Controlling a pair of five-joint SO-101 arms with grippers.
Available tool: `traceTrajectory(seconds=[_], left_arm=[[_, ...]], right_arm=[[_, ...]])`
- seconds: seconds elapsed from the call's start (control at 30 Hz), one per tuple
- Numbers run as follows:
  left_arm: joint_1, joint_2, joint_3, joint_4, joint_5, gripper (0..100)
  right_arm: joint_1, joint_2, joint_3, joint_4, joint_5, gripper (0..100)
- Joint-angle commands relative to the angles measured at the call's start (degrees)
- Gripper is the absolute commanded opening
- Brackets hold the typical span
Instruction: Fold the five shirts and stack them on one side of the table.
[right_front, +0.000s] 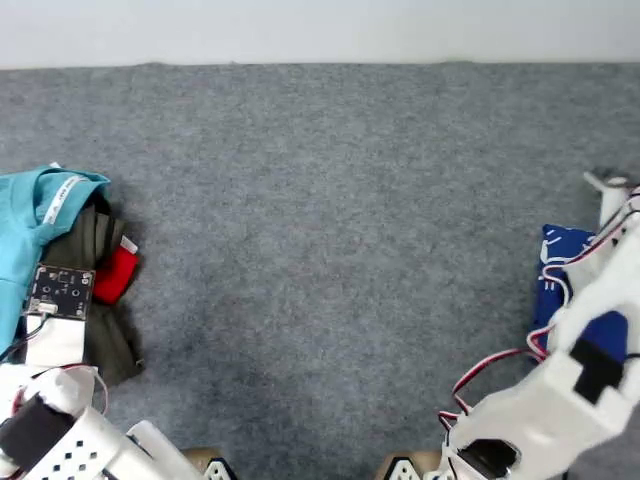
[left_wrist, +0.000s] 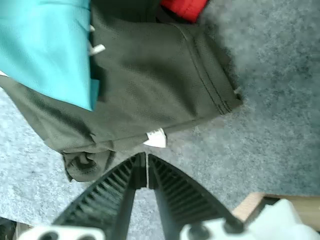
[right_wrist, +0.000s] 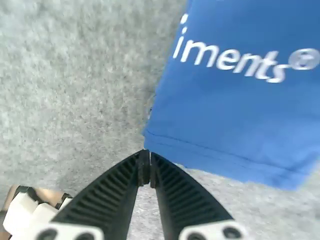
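At the table's left edge lies a pile of shirts: a teal shirt (right_front: 35, 215) on top, a dark olive shirt (right_front: 100, 300) under it and a red shirt (right_front: 115, 272) poking out beside them. The left wrist view shows the olive shirt (left_wrist: 150, 95), the teal shirt (left_wrist: 45, 50) and the red shirt (left_wrist: 185, 7). My left gripper (left_wrist: 146, 167) is shut, empty, just off the olive shirt's hem. A blue shirt (right_front: 560, 275) with white print lies at the right edge, partly hidden by the right arm. My right gripper (right_wrist: 145, 162) is shut, empty, at the blue shirt's (right_wrist: 240, 85) hem corner.
Grey carpet-like cloth (right_front: 330, 230) covers the table, with a white wall strip behind its far edge. The two arms' white bodies (right_front: 560, 400) stand at the near corners. A wooden edge (left_wrist: 260, 205) shows beside the left arm's base.
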Motion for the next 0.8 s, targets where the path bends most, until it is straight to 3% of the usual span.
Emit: traceTrajectory(seconds=[0.0, 0.07, 0.27, 0.37, 0.5, 0.77], left_arm=[[0.18, -0.09, -1.36, 0.62, 0.09, 2], [0.18, 0.18, -1.45, -0.18, 0.09, 3], [0.18, 0.35, -3.56, -4.31, 0.09, 18], [0.18, 1.41, -4.18, -7.91, -0.88, 19], [0.0, 9.67, -6.02, -11.08, -4.66, 19], [1.41, 32.97, -27.3, -11.52, -4.66, 19]], right_arm=[[-0.66, -9.71, 2.55, 2.33, -0.62, 0.9], [-1.63, -13.49, 6.07, 2.33, -0.62, 0.9], [-4.53, -23.69, 19.52, 2.33, -0.62, 0.9], [-6.2, -27.74, 25.58, 2.24, -0.62, 0.9], [-8.66, -32.04, 31.82, 2.24, -0.7, 0.9], [-11.3, -37.23, 36.48, 2.24, -2.2, 0.9]])
